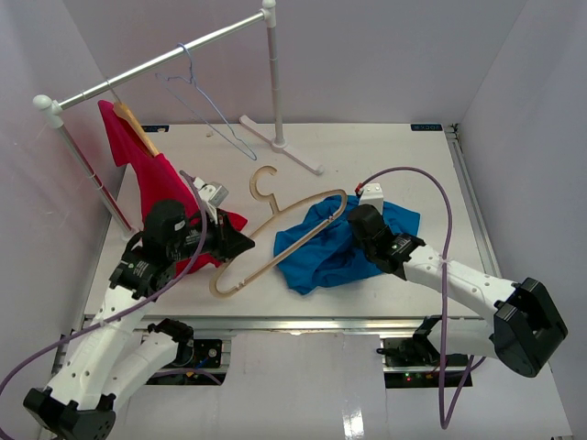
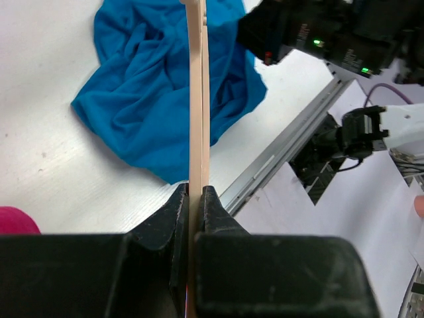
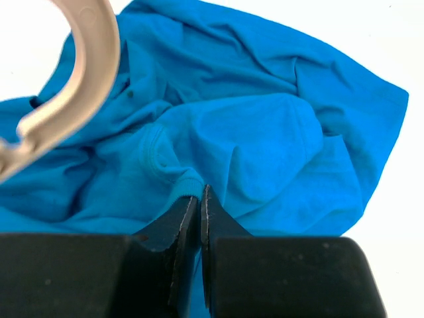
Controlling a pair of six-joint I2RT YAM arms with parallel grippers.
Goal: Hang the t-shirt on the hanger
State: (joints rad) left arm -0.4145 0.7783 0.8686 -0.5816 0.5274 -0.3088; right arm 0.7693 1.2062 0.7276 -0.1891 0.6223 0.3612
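Note:
The blue t-shirt (image 1: 335,252) lies crumpled on the table right of centre. The tan wooden hanger (image 1: 275,240) slants across the middle, hook (image 1: 264,183) to the far side, its right end over the shirt's upper edge. My left gripper (image 1: 246,244) is shut on the hanger's left part; in the left wrist view the hanger (image 2: 197,99) runs edge-on out of the shut gripper (image 2: 196,192) over the shirt (image 2: 146,99). My right gripper (image 1: 352,220) is shut on the shirt's ribbed collar; in the right wrist view the gripper (image 3: 200,193) pinches the shirt (image 3: 265,132), the hanger's curved end (image 3: 86,86) at upper left.
A clothes rack (image 1: 156,62) stands at the back left, its foot (image 1: 280,142) on the table. A magenta-red shirt (image 1: 147,174) on its own wooden hanger and a thin pale-blue wire hanger (image 1: 206,105) hang from it. A metal rail (image 1: 303,323) runs along the table's near edge.

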